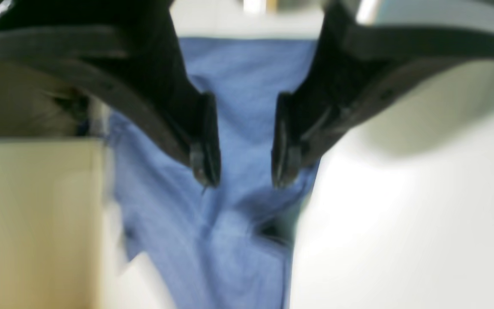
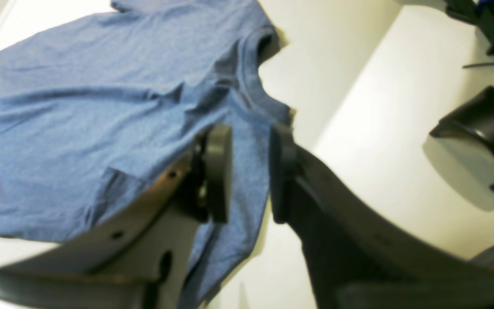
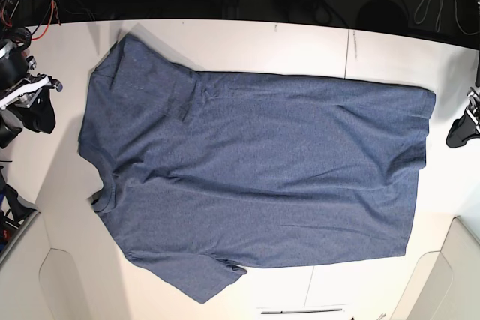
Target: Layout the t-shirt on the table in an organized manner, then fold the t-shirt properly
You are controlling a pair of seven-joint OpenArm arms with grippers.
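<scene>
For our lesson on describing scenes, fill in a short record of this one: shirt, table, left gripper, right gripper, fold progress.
shirt: t-shirt lies spread flat, blue, plain side up, collar toward the base view's left, hem toward its right, lightly wrinkled
table: off-white table, thin dark seam across it
left gripper: left gripper open, empty, above the shirt's edge
right gripper: right gripper open, empty, near the collar
fold progress: laid out, no fold yet

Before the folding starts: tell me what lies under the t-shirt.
The t-shirt lies spread flat on the table, lettering not showing. Bare tabletop surrounds it; whatever lies beneath the fabric is covered.
</scene>
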